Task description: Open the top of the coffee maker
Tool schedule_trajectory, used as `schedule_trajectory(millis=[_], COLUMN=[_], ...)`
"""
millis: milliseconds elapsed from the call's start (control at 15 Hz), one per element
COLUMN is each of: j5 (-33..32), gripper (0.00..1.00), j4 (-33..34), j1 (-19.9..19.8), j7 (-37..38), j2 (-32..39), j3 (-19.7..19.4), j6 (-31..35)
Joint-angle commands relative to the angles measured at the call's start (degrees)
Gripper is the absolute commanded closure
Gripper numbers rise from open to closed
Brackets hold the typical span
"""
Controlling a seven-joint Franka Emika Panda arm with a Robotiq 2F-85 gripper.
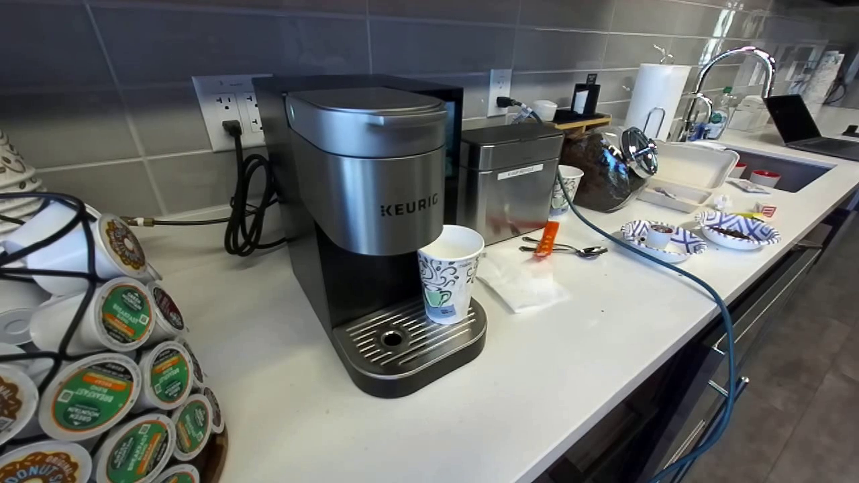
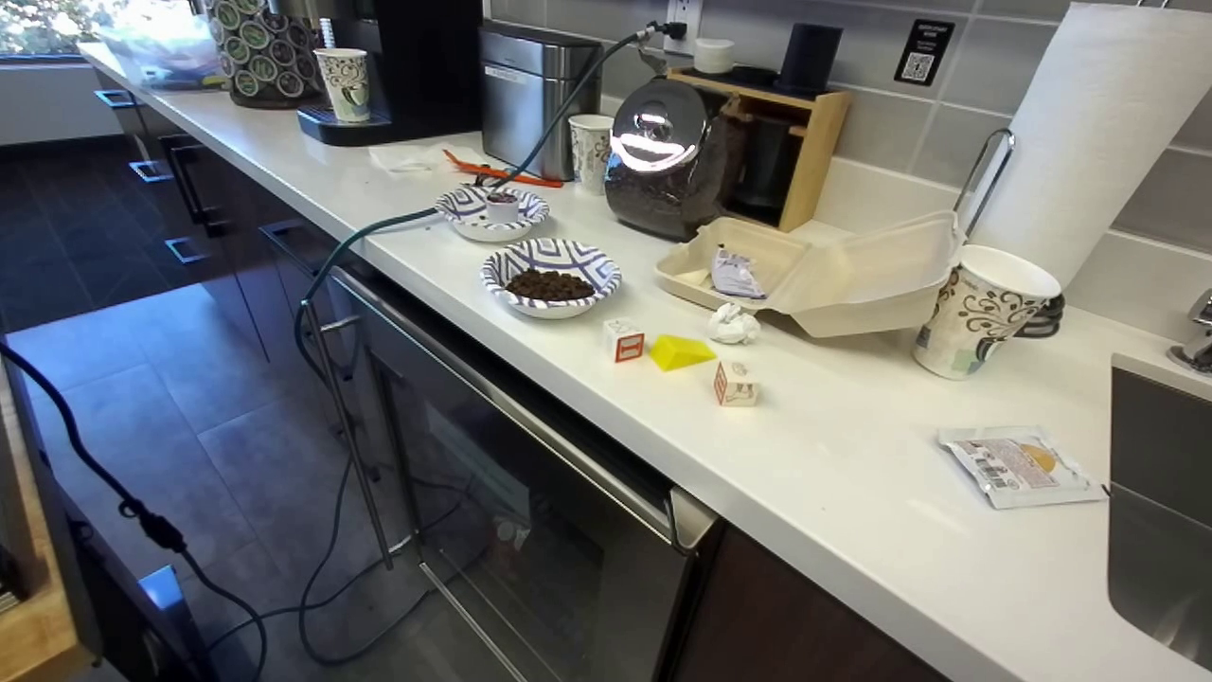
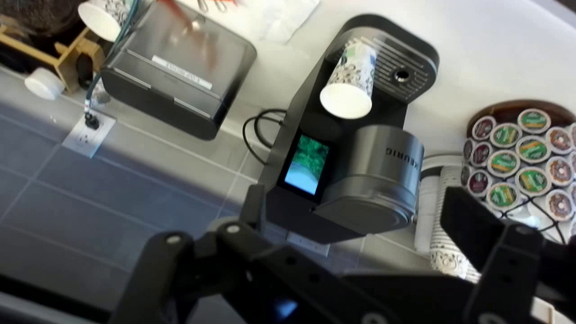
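Grey tile (image 1: 315, 40) backs your white counter (image 1: 288, 402), which runs past a sink (image 2: 1160, 445). Your coffee maker (image 1: 369, 235) stands upright near the tile, the brand name Keurig across its brushed-silver front. You see its top (image 1: 369, 121), rounded and dark grey, lying down on the machine, not yet raised. On the drip tray (image 1: 366, 345) a patterned paper cup (image 1: 451, 275) stands upright, toward one side.

Your gripper (image 3: 357, 202) shows in the wrist view, its fingers (image 3: 256, 207) spread wide, and it has hold of nothing. The coffee maker's top appears between them in that view; the gripper itself is apart from it.

To one side of the machine you have a tall stack of coffee pods (image 1: 90, 396); to the other, a boxy stainless container (image 1: 510, 194). Near that container lie a white napkin (image 1: 527, 285), spoons (image 1: 590, 252) and a bright orange piece (image 1: 547, 238) whose kind you cannot make out. A blue-green cable (image 1: 704, 288) runs from a wall outlet (image 1: 498, 80) across the counter and over its edge.

Farther along, one patterned bowl (image 2: 461, 208) holds a pod (image 2: 502, 208) and the next bowl (image 2: 551, 254) holds dark brown bits (image 2: 549, 284). Near them you find two letter blocks (image 2: 622, 341), a yellow wedge (image 2: 682, 352), a crumpled white paper (image 2: 734, 325) and an open clamshell box (image 2: 871, 284). Close to the sink lies a flat packet (image 2: 1027, 466).
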Motion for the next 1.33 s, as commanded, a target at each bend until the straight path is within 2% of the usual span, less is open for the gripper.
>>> schedule_trajectory(millis=[0,133,400,600,800,933,1000,1067,1133,1200,1267], j5=[-7.3,-11.6,-19.5,-25.4,-31.4,-34.4,-33.2,-32.9,-33.8,-31.4,-31.5], gripper=[0.0,0.0,0.0,0.0,0.0,0.0,0.0,0.0,0.0,0.0,0.0], j4=[1.8,3.9,8.4,10.6,11.8,11.8,11.6,11.5,10.7,10.5,10.6], j1=[-5.4,-8.3,-13.9,-17.5,-20.4,-20.4,-18.0,-16.9,-16.3,-18.9,-18.6], j7=[0.2,-3.4,-10.0,-11.7,-9.6,-8.9,-10.7,-10.1,-9.0,-10.4,-10.5], j2=[2.1,5.0,11.8,17.4,22.3,25.4,27.4,28.5,25.8,26.1,27.2], j3=[2.3,3.1,6.3,10.2,12.9,12.6,10.9,9.8,9.0,11.0,10.6], j6=[11.1,16.8,23.0,24.6,24.8,24.6,22.3,22.8,22.4,23.4,23.4])
